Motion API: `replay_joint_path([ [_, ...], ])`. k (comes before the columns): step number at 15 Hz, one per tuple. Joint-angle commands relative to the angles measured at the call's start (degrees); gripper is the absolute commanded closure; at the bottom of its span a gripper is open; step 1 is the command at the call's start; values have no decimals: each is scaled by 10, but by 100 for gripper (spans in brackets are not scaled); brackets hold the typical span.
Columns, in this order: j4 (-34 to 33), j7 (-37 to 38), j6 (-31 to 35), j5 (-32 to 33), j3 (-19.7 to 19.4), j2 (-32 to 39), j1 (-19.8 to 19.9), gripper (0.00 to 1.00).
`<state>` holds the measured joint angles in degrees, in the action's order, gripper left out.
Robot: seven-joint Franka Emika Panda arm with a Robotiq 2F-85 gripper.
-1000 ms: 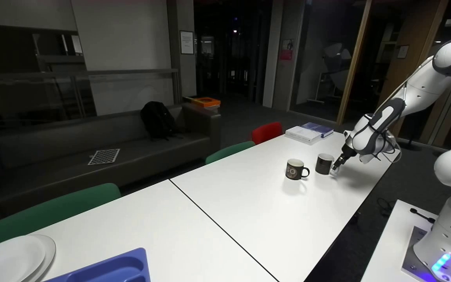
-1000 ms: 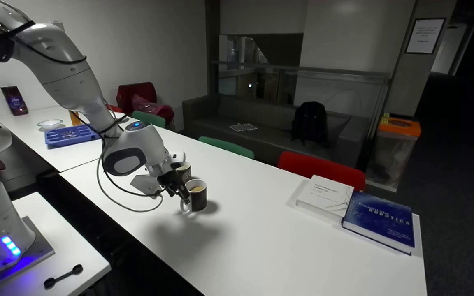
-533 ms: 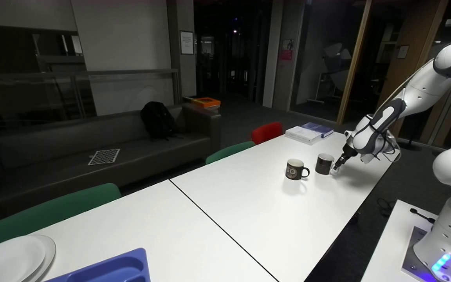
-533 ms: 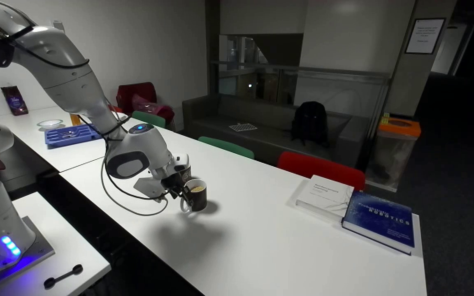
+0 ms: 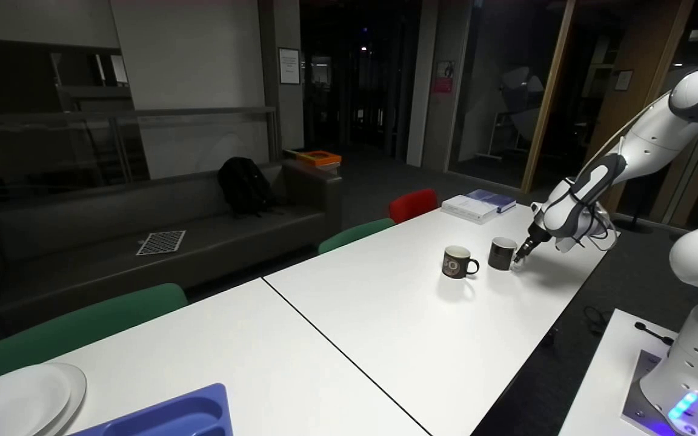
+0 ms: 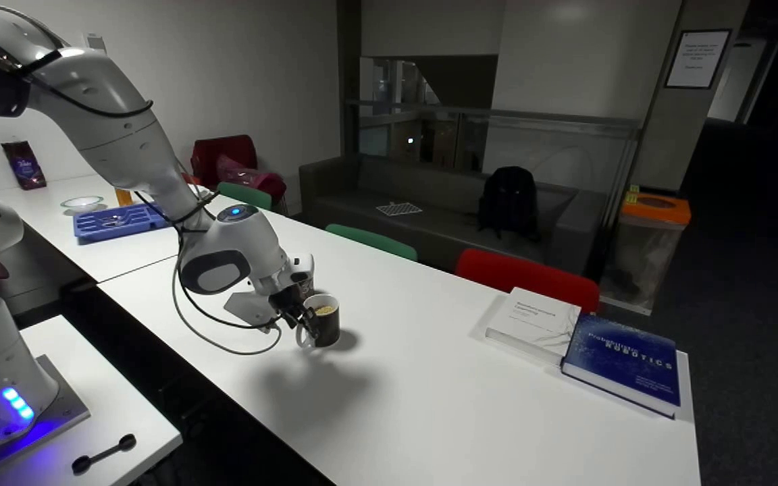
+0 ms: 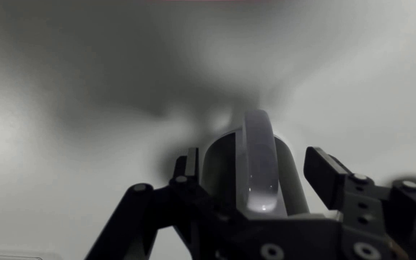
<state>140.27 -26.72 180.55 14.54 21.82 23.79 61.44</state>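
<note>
Over the last second I have moved the white-and-grey robot arm (image 6: 112,142) only slightly: in an exterior view it stands a touch lower and further to the right of the picture, and its soft shadow on the smooth white tabletop (image 6: 443,385) has slid along with it. The glossy dark cylindrical mug (image 6: 327,329) has not budged; it stands upright on that tabletop, something yellowish showing inside it. The dark mug with a round pale print (image 5: 457,270) is unmoved too, near it but not touching.

My black two-finger gripper (image 7: 251,162) is at the nearer mug's handle side. In the wrist view its jaws stand apart, with the pale glossy curved handle (image 7: 260,155) in the gap and space showing to either side, so I have nothing gripped. The handle looks a bit nearer the right-hand finger (image 7: 323,169) of that view.

I read the small shift as fine positioning around the handle, done without knocking the mug; how deep the fingertips reach past it I cannot tell
</note>
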Motion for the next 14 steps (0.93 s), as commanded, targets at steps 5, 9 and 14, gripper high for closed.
replay_joint_path([
  [5,-18,-18,-22,8,9,12,14,81],
  [9,-21,-17,-27,9,7,17,12,100],
  [14,-26,-16,-39,8,5,19,9,97],
])
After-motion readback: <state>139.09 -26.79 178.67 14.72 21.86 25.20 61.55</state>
